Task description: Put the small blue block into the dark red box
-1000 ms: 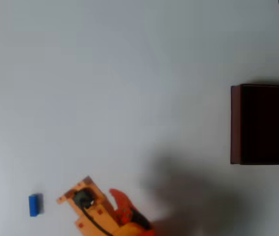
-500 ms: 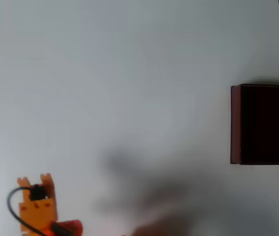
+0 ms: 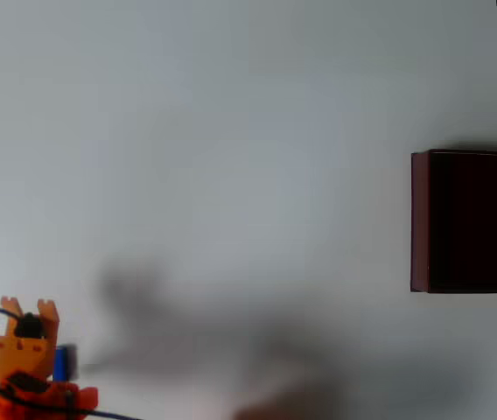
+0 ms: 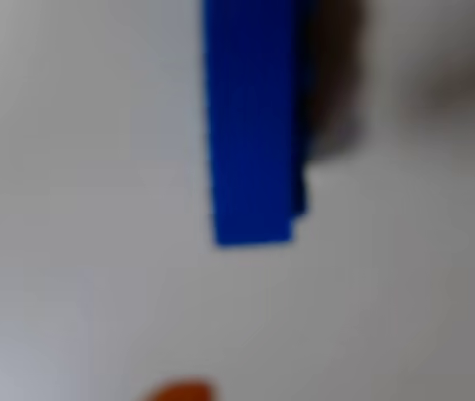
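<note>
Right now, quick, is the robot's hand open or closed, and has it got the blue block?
Hand: cannot be told whether open or closed. It sits right beside the small blue block, which lies on the table.

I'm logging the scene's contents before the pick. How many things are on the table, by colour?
Blue: 1, the block, beside the gripper.
Dark red: 1, the box.
Total: 2.

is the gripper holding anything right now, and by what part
Nothing, it seems: the small blue block lies on the white table beside the orange gripper; the fingers' state cannot be told.
</note>
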